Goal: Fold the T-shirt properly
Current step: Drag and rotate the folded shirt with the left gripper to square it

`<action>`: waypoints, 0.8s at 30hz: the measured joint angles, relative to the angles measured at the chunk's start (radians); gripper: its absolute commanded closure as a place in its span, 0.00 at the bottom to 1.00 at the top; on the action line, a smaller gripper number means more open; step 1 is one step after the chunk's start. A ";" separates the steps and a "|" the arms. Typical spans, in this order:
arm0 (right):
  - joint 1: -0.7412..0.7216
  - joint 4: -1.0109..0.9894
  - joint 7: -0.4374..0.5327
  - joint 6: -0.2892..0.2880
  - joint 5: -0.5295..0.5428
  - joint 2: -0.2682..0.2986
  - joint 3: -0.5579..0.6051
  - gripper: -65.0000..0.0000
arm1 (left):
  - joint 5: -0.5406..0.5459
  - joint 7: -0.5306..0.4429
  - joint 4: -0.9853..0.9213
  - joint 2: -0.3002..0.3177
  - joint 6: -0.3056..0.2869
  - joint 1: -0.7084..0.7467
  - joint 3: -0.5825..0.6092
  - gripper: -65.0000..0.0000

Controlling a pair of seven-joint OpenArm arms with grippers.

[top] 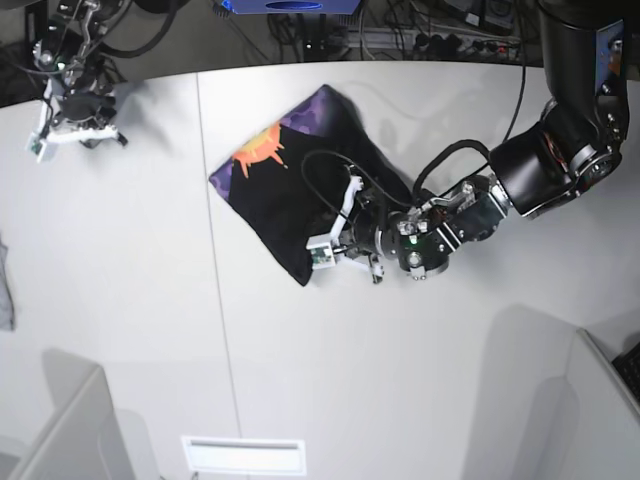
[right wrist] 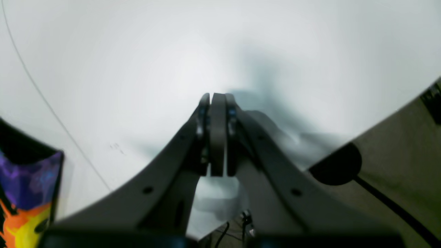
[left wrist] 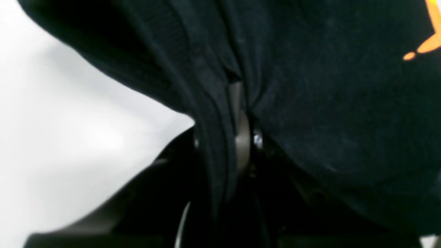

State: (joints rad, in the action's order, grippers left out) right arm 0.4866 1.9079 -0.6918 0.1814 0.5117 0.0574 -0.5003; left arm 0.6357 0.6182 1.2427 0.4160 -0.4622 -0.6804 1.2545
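Scene: a black T-shirt [top: 285, 190] is seen lying part-folded on a white bench [top: 140, 300], with both arms of the robot in frame.

T-shirt, position: the garment is spread as a slanted oblong near the middle of the bench, its orange sun and purple print turned up at the far end, its plain black end nearest the camera.

T-shirt, long axis: the oblong is judged to run diagonally, from the printed far corner down to the black near corner.

Left pincer [top: 335, 243]: it is pressed against the near-right edge of the T-shirt; in the left wrist view, folds of black cloth [left wrist: 220, 113] are seen clamped between its jaws.

Right pincer [right wrist: 217, 103]: it is shown with jaws together and nothing between them, held over bare bench well away from the T-shirt, toward the far corner.

Nearer arm: the left arm, already at the T-shirt's edge, is plainly the closer; the right arm is well apart.

Deciding relation: the bulk of the T-shirt is laid away from the left pincer, up and across toward the print, so any fold would be judged to carry the gripped edge over in that direction.

Task state: the fold is judged unfinished.
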 measured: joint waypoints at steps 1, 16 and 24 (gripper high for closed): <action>0.003 0.000 0.002 0.000 0.002 -0.004 0.000 1.00 | -0.044 -0.033 0.001 0.000 -0.021 -0.001 0.010 1.00; 0.022 0.000 0.006 0.000 0.003 -0.089 -0.004 1.00 | -0.504 -0.298 -0.023 -0.046 -0.220 0.067 -0.076 1.00; 0.024 0.000 0.001 0.000 0.000 -0.096 0.001 1.00 | -0.519 -0.411 -0.137 -0.116 -0.220 0.032 -0.061 1.00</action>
State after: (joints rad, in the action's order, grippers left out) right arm 0.5106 1.9079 -0.6907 0.1814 0.5121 -0.0387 -0.4992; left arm 0.1169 0.2070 1.1061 0.3004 -0.6827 -0.6487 1.1938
